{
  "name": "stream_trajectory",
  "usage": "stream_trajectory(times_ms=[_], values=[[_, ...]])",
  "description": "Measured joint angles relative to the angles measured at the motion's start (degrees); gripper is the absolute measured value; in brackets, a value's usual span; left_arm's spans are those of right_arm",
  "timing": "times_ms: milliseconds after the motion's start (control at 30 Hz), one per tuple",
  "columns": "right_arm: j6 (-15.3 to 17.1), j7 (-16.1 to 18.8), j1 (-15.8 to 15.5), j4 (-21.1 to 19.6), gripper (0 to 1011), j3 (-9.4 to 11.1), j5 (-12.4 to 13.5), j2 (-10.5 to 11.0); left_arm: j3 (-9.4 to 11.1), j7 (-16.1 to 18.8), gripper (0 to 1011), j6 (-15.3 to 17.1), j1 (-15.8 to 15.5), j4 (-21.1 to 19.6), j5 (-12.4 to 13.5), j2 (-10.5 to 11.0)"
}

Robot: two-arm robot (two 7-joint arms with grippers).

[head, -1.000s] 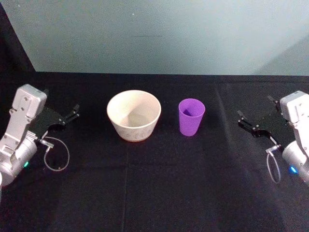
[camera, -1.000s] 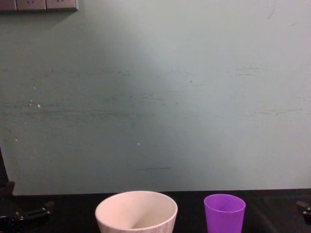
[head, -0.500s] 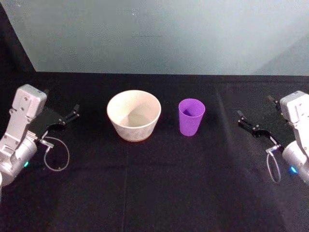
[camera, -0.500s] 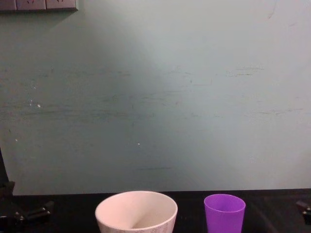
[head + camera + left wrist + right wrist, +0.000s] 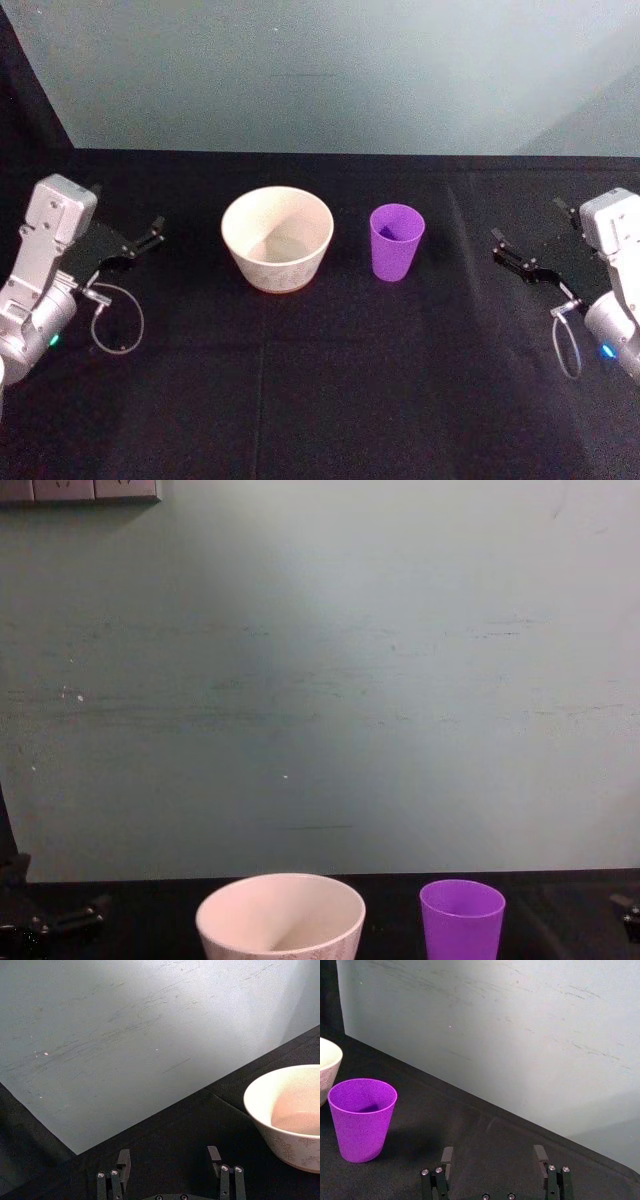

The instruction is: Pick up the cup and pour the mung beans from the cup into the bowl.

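The purple cup (image 5: 397, 243) stands upright on the black table (image 5: 330, 380), just right of the wide cream bowl (image 5: 277, 238). A small dark patch, the mung beans (image 5: 370, 1108), lies inside the cup (image 5: 361, 1119). My right gripper (image 5: 528, 225) rests open near the table's right edge, well apart from the cup, with nothing between its fingers (image 5: 493, 1150). At the far left my left gripper (image 5: 125, 235) is parked, open and empty (image 5: 168, 1152), with the bowl (image 5: 287, 1115) off to its side. In the chest view the bowl (image 5: 280, 918) and cup (image 5: 461, 918) stand side by side.
A pale green wall (image 5: 320, 70) closes off the back of the table. A thin cable loop (image 5: 118, 320) hangs by the left wrist and another cable loop (image 5: 565, 345) by the right wrist. The table's front half is bare black cloth.
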Motion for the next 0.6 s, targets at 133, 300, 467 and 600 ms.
stream_trajectory(times_ms=[133, 300, 467, 600], values=[[0.00, 0.00, 0.00, 0.00, 1002, 0.00, 0.00, 0.00, 0.00, 0.00, 1000, 0.00, 0.00, 0.00, 0.00, 0.00], [0.00, 0.00, 0.00, 0.00, 1002, 0.00, 0.00, 0.00, 0.00, 0.00, 1000, 0.00, 0.00, 0.00, 0.00, 0.00], [0.00, 0.00, 0.00, 0.00, 1002, 0.00, 0.00, 0.00, 0.00, 0.00, 1000, 0.00, 0.00, 0.00, 0.00, 0.00], [0.00, 0.00, 0.00, 0.00, 1002, 0.00, 0.00, 0.00, 0.00, 0.00, 1000, 0.00, 0.00, 0.00, 0.00, 0.00]])
